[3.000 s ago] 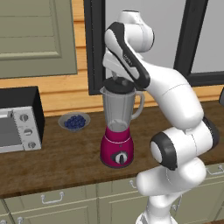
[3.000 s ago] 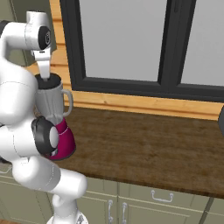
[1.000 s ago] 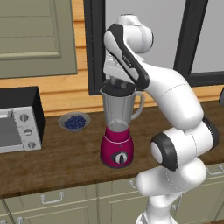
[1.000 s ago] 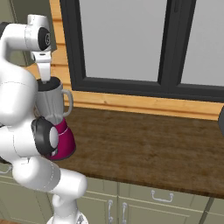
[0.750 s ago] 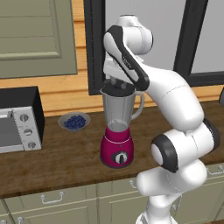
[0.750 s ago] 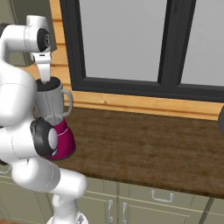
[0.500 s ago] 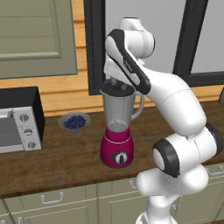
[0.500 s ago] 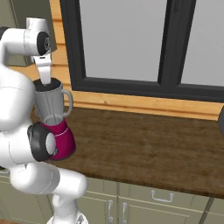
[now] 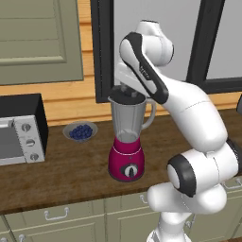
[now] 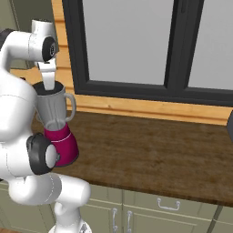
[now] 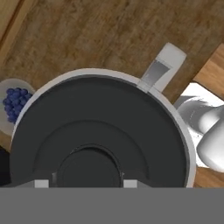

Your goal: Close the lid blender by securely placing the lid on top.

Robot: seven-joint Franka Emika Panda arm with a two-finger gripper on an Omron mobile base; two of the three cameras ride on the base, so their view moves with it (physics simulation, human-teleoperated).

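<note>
Gripper (image 9: 126, 90) pinches the lid's (image 11: 98, 138) centre knob, seating it squarely in the blender (image 9: 127, 137) mouth, handle at one o'clock.

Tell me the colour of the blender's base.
Magenta, with a dark round dial; the blender base shows best in the left base view.

My blender (image 9: 126, 142) stands upright on its magenta base — clear grey jar, handle at about three o'clock. The black round lid (image 11: 98, 135) sits level in the jar mouth.
</note>
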